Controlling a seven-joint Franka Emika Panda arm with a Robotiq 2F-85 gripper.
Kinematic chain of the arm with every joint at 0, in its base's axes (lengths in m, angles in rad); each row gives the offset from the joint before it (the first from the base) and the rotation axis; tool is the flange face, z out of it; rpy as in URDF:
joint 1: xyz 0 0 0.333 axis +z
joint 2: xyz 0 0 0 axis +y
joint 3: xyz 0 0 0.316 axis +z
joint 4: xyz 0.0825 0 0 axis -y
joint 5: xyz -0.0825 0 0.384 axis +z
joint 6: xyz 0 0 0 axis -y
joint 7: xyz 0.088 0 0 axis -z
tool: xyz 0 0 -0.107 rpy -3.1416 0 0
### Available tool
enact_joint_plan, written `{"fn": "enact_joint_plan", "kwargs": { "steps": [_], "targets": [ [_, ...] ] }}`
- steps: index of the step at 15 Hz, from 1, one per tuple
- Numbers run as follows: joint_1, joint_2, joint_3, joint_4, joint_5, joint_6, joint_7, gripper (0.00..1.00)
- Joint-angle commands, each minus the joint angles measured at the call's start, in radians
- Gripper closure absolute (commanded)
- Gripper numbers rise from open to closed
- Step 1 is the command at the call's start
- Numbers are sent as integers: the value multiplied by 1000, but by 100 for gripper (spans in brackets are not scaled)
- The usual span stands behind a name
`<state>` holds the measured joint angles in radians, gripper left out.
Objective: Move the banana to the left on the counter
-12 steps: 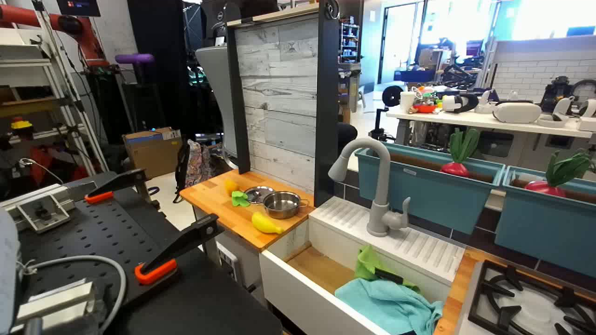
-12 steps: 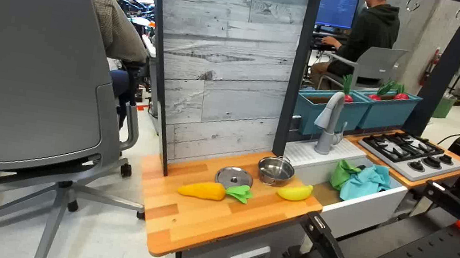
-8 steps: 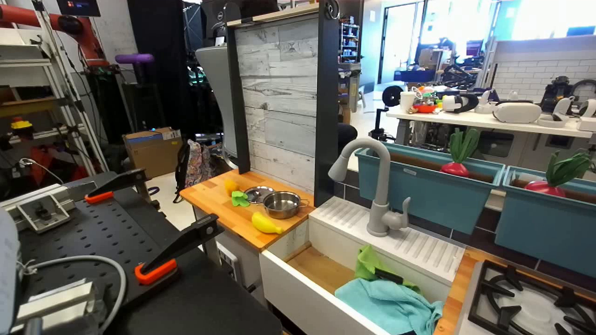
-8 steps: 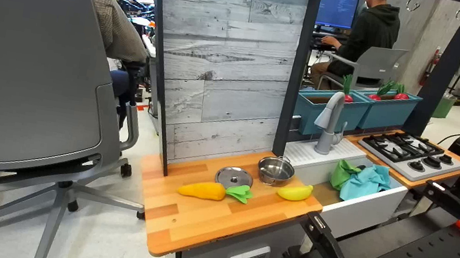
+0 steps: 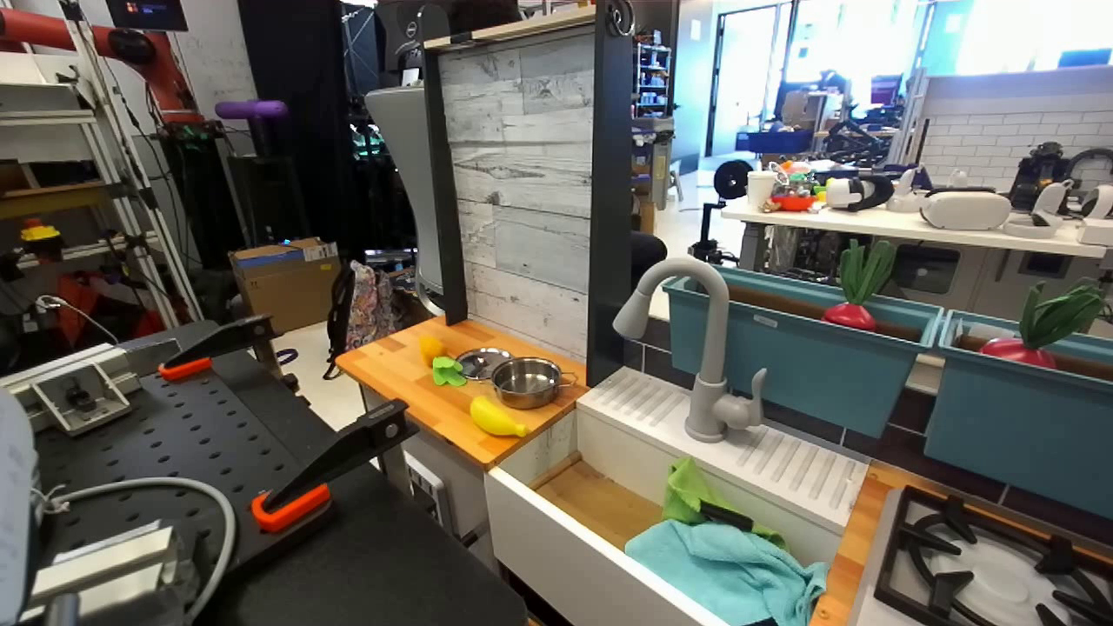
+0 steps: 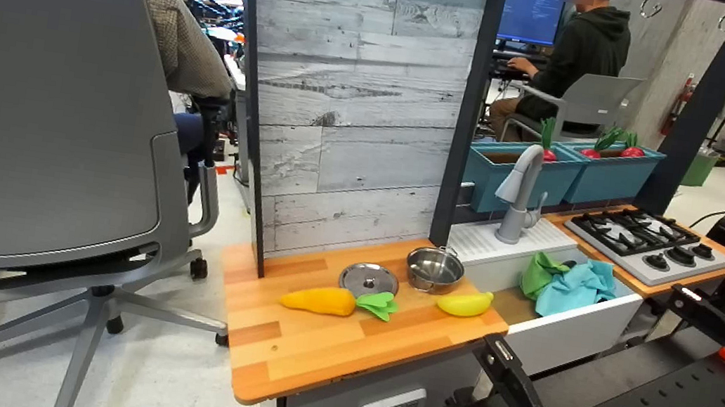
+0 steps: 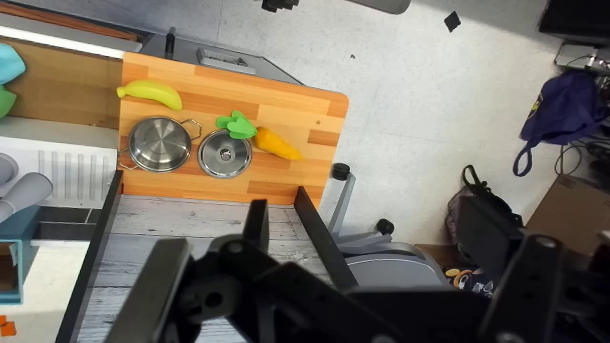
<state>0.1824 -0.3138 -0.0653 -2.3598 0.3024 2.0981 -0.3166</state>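
Banana [image 7: 151,91] lies on its side on the counter [image 6: 327,355], at the end by the sink [image 5: 541,532], its stem reaching to the edge or slightly past it. That is our chief worry: a finger landing off-centre, or a nudge from the wrong side, could tip it into the sink. It looks plump and evenly yellow, gently curved, with a rounded blunt end and a short stub of stem; the hollow of its curve faces the metal pot [image 7: 160,144]. We take the smooth skin for plastic, likely to slip if pinched near a tapering end.

The pot sits just beside it, one wire handle close to the blunt end, so fingers coming down wide could catch that handle and drag the pot along. Leftward, as we read it, means away from the sink, toward the lid [image 7: 225,154] and the carrot [image 7: 277,144], whose green leaves lie at the lid's rim. A low slide might plough into those leaves; lifting clear, or keeping to the front strip of wood, seems safer.

We see the gripper [image 7: 367,238] only in the wrist view: its fingers stand spread wide, holding nothing, well apart from the banana, so we judge the grasp has yet to begin.
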Motion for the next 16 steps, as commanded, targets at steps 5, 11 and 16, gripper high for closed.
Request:
{"fn": "enact_joint_plan", "kwargs": {
  "steps": [5, 11, 16],
  "targets": [
    [-23, 1, 22, 2, 7, -4, -5, 0],
    [-68, 87, 15, -10, -107, 110, -57, 0],
    [-117, 243, -3, 38, -220, 174, -200, 0]
  ]
}}
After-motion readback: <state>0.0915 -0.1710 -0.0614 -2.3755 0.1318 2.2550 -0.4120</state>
